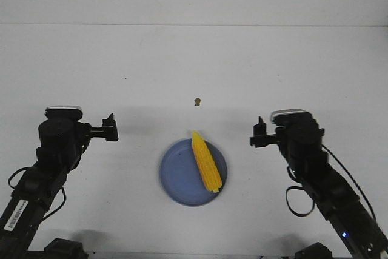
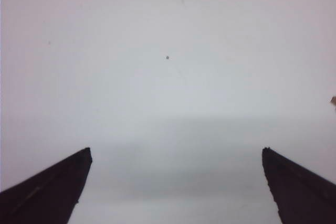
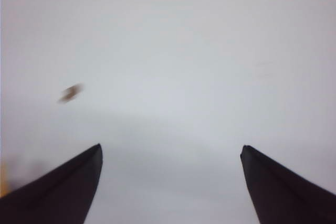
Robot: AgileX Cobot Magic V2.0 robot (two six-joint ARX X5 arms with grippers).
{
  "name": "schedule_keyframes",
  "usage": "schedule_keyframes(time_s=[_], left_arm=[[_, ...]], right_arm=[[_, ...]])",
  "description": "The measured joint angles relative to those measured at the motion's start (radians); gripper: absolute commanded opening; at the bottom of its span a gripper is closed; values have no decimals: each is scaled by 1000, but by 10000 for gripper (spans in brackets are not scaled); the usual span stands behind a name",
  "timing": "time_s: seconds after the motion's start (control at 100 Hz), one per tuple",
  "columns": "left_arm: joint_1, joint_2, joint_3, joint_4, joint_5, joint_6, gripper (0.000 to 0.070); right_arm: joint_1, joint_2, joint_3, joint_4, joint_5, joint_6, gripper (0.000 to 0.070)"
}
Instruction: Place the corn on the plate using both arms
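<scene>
Resting diagonally on plate (image 1: 176, 177): corn (image 1: 205, 161), tip just over far rim | left fingers (image 2: 58, 187) apart, empty | right fingers (image 3: 68, 184) apart, empty | both flank plate, well clear | desk (image 1: 194, 65) | placement looks done, nothing left
</scene>
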Motion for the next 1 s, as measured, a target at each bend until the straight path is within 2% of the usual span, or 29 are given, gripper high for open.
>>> schedule_keyframes(time_s=[0.13, 0.28, 0.43, 0.56, 0.67, 0.73, 0.79, 0.88, 0.93, 0.97, 1.0], left_arm=[[18, -68, 0, -1, 0, 6, 665], [49, -166, -9, 7, 0, 30, 666], [66, -294, -117, 12, 0, 41, 666], [67, -415, -256, -5, 0, 41, 664], [67, -521, -326, -20, 0, 39, 660], [67, -568, -332, -23, 0, 32, 644], [67, -603, -331, -7, 0, 29, 560], [67, -631, -329, -4, -1, 29, 378], [67, -635, -329, -10, 0, 29, 250], [67, -637, -329, -16, 0, 29, 120], [67, -637, -329, -21, 0, 29, 14]], right_arm=[[-127, -179, -42, 10, -6, -32, 554], [-226, -391, -182, 3, -44, -71, 553], [-252, -628, -320, -54, -55, -96, 552], [-252, -816, -344, -105, -55, -101, 551], [-252, -880, -342, -117, -55, -101, 546], [-252, -885, -342, -123, -57, -101, 511], [-252, -885, -342, -125, -60, -101, 432], [-252, -885, -342, -126, -60, -102, 272], [-252, -885, -342, -127, -60, -109, 141], [-252, -885, -342, -129, -60, -111, 20], [-252, -885, -342, -132, -60, -113, 0]])
